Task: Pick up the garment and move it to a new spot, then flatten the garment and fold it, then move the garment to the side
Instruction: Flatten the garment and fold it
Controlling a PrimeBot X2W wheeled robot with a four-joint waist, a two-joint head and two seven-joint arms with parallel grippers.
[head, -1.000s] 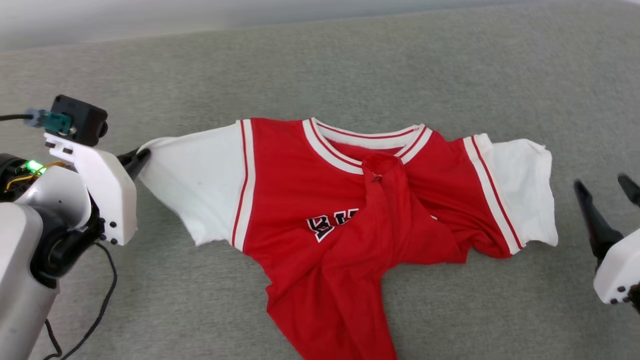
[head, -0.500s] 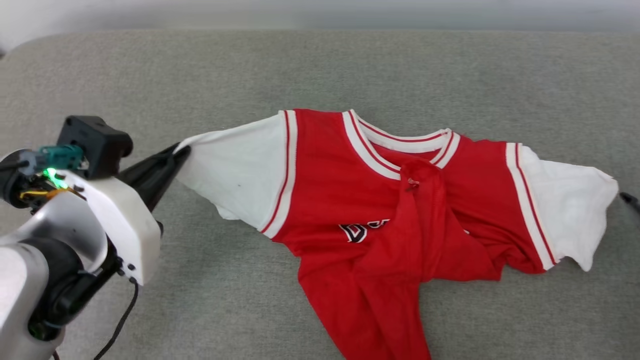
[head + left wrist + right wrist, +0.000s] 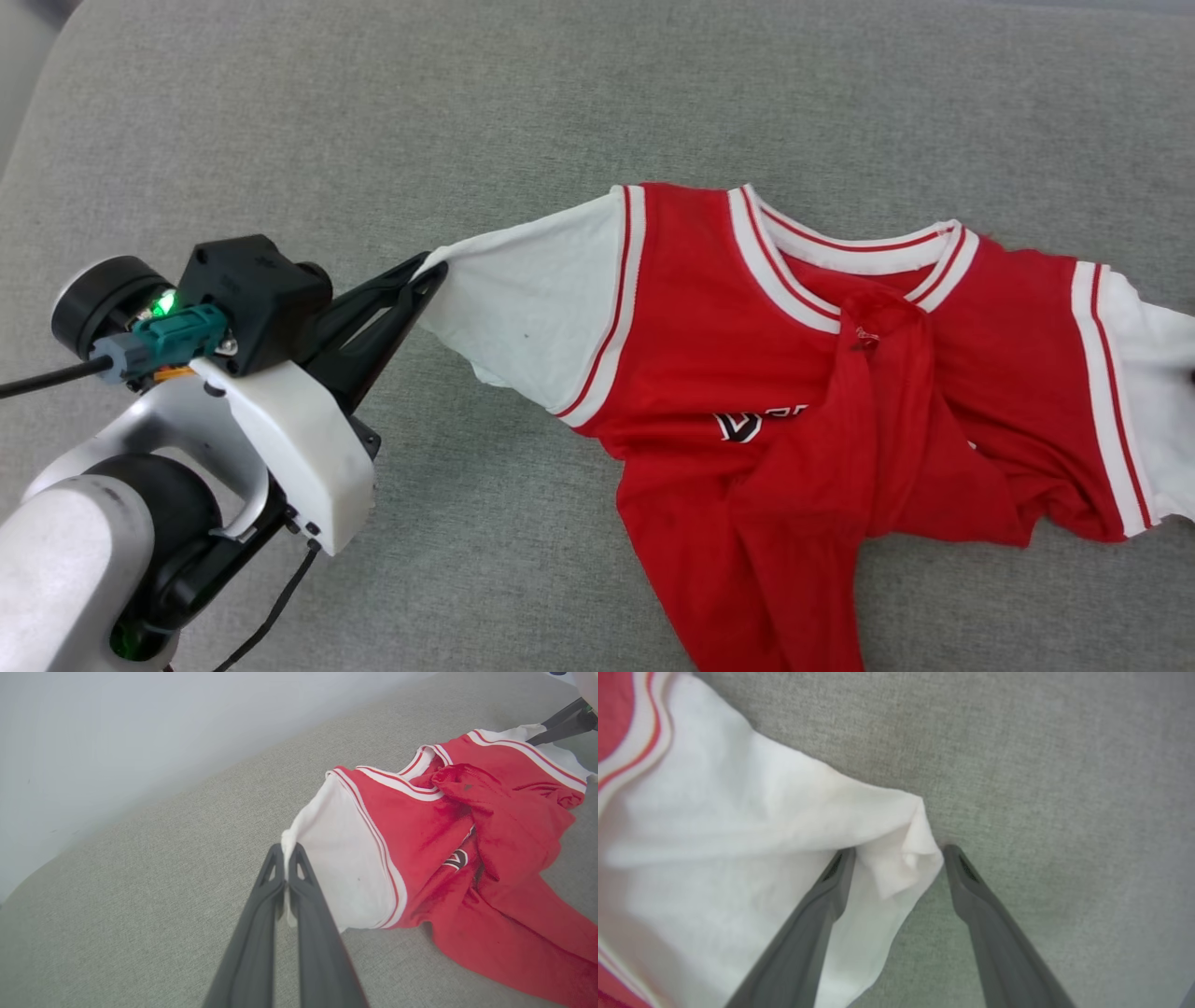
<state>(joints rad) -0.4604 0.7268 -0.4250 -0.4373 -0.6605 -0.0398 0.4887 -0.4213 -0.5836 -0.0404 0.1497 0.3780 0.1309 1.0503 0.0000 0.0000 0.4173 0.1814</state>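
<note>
With left gripper (image 3: pixel 285 856) pinching one white sleeve (image 3: pixel 341 877) and right gripper (image 3: pixel 901 851) spread, the rumpled red jersey garment (image 3: pixel 840 373) awaits flattening and folding.

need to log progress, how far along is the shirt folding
Looks done: the red jersey shirt with white sleeves lies on the grey fabric surface. In hand: flattening; the left jaws pinch one sleeve, the right jaws stand open around the other. Left: the bunched red hem, folding, moving aside.

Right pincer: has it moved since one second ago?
Yes. The right pincer closed in on the garment: formerly apart from its white sleeve, now open astride it.
</note>
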